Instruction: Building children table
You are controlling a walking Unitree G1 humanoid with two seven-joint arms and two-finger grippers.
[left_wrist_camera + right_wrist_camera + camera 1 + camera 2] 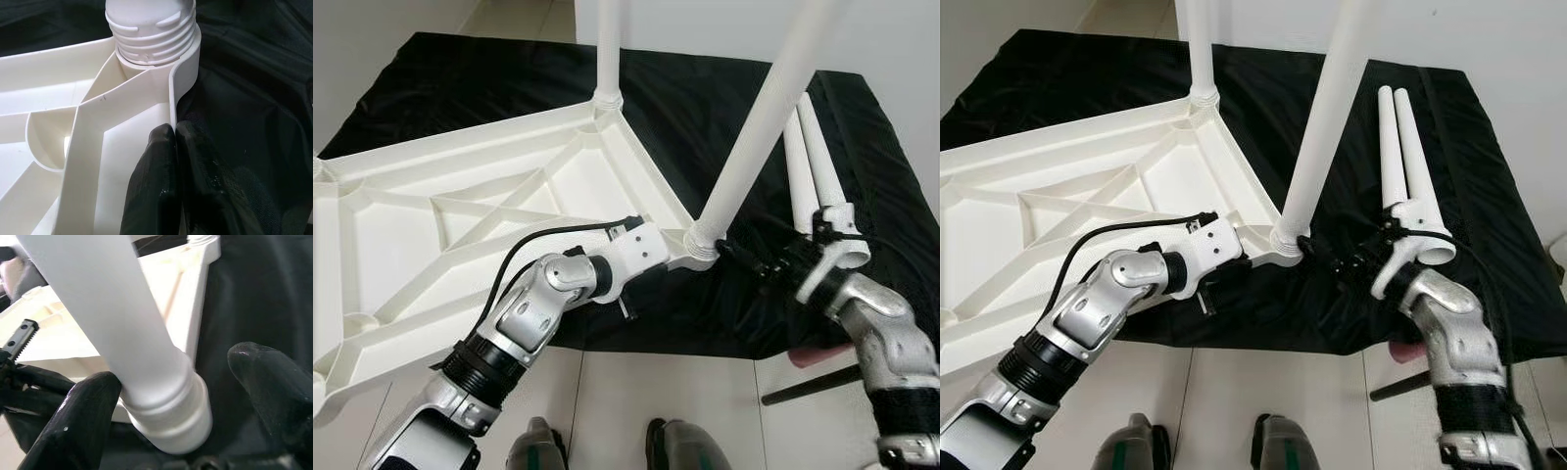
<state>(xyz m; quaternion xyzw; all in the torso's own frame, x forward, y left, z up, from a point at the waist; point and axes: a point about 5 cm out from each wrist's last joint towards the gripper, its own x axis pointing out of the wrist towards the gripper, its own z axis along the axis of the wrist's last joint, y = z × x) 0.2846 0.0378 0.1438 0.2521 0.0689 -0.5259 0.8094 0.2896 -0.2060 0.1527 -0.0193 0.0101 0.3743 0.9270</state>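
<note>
A white plastic tabletop (460, 196) lies upside down on a black cloth. One white leg (609, 44) stands in its far corner socket. A second leg (766, 117) rises tilted from the near corner socket (700, 238). Two loose legs (811, 162) lie side by side on the cloth at the right. My left gripper (172, 147) is shut on the tabletop's rim wall just below that near socket. My right gripper (176, 401) is open and straddles the base of the tilted leg: one finger (83, 416) touches it, the other finger (274, 382) stands apart.
The black cloth (724, 88) ends just before my feet (538, 446), with tiled floor beyond. A dark rod (808, 387) and a pink object (818, 354) lie on the floor at the right. A white wall runs behind.
</note>
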